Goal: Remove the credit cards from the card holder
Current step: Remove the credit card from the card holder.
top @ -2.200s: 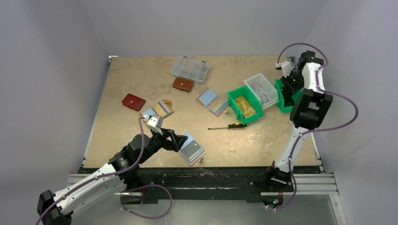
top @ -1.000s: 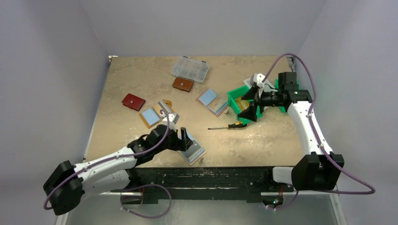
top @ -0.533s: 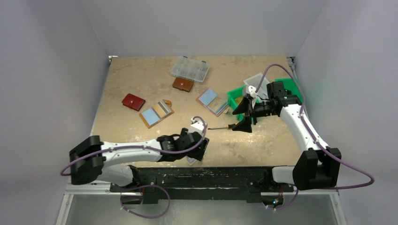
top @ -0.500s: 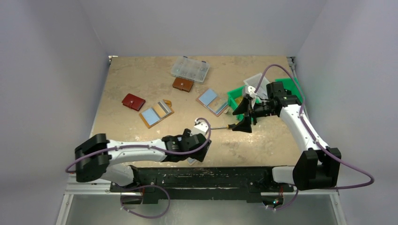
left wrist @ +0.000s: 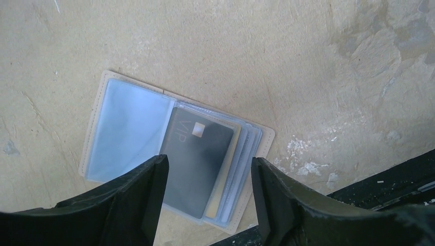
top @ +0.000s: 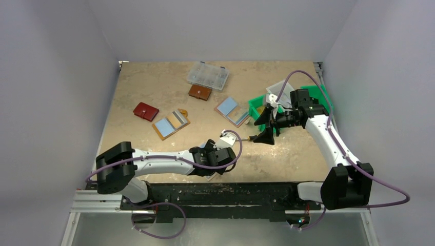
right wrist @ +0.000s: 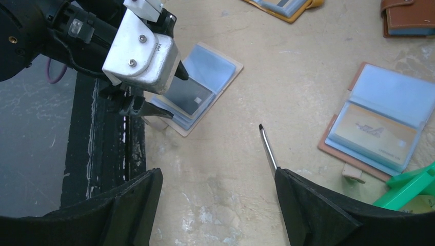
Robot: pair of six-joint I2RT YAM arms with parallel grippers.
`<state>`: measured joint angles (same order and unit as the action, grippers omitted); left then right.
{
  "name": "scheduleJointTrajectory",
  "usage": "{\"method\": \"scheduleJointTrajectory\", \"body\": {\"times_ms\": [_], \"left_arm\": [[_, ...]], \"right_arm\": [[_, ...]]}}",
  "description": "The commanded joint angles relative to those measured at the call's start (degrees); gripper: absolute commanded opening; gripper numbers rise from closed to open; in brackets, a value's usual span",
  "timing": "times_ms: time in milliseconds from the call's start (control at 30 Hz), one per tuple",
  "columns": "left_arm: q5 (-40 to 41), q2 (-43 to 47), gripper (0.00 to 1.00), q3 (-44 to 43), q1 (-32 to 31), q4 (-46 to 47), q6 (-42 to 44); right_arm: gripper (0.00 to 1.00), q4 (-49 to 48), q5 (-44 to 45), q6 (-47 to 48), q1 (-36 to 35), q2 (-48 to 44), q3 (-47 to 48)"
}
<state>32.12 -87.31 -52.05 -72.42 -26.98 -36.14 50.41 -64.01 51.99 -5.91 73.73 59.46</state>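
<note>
Card holder: lying open and flat on the table, close to the near edge, beige cover down and clear sleeves up.

Looking through the left wrist camera: hanging above it on the left gripper, fingers partly open, gripping nothing and touching nothing. Showing a pale blue sleeve on one side and a black VIP card on the other, with further card edges fanning out beneath. Likely handling as light, thin and floppy, and sliding on the smooth top if tugged, with stiff, slick cards sitting snug in soft plastic. Calling, by that reading, for a pinch on the black card's freest edge while pressing down on the beige border.

Turning to the right wrist camera: looking down past the right gripper, wide open and also empty, well apart from the card holder, with a screwdriver lying between. Also catching another open card wallet beside a green bin.

Turning to the top camera: hiding nearly all of the card holder under the left wrist, with possibly a pale corner peeking out at the near side.
</note>
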Motion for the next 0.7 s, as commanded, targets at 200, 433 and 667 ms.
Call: {"method": "scheduleJointTrajectory", "body": {"times_ms": [200,433,667], "left_arm": [[2.86,-3.36,0.59,-3.65,0.41,0.93,2.85],[2.88,-5.65,0.52,-4.09,1.46,0.35,3.52],[1.42,-5.34,0.49,-2.81,2.40,2.09,4.04]], "right_arm": [[0.88,-0.84,0.71,-0.39,-1.27,-0.14,-0.14],[0.87,-0.76,1.08,-0.35,-1.55,0.42,-0.14],[0.87,-0.51,1.34,-0.14,-1.82,0.71,-0.05]]}}
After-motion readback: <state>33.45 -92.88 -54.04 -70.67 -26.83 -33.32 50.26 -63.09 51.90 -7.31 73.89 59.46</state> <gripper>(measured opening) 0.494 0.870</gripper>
